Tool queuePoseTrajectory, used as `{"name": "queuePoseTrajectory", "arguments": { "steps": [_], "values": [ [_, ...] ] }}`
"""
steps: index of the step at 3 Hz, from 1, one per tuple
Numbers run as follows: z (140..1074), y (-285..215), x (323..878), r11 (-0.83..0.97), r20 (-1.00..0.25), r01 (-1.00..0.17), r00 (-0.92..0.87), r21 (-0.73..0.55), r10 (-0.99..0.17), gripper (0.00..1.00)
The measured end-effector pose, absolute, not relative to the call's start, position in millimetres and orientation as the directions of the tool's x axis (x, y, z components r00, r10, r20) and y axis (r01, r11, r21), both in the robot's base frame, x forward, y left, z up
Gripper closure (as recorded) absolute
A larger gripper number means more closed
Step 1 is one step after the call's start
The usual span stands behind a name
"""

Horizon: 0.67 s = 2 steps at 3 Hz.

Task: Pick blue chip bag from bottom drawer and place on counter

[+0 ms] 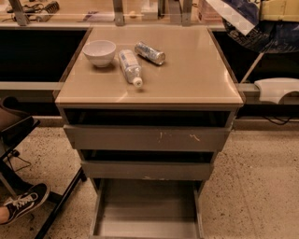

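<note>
My gripper (232, 13) is at the top right, raised above and just beyond the counter's right rear corner. It is shut on the blue chip bag (267, 34), a dark navy crinkly bag that hangs off to the right of the counter. The counter (191, 70) is the tan glossy top of the drawer cabinet. The bottom drawer (145, 212) is pulled out at the bottom of the view and its flat grey floor is bare.
On the counter's left half stand a white bowl (99, 51), a lying plastic bottle (130, 66) and a lying silver can (149, 52). A white curved part (278, 88) juts in at the right. A person's shoe (23, 205) and chair legs are at lower left.
</note>
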<state>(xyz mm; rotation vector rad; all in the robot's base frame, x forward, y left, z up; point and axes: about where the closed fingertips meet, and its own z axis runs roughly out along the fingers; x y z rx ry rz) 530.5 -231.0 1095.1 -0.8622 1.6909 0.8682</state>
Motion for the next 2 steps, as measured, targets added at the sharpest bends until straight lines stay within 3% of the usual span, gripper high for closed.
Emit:
{"name": "queuePoseTrajectory", "arguments": {
  "steps": [2],
  "values": [
    [1039.6, -214.1, 665.2, 0.574, -0.932, -0.799, -0.324, 0.178, -0.163, 1.0]
  ]
}}
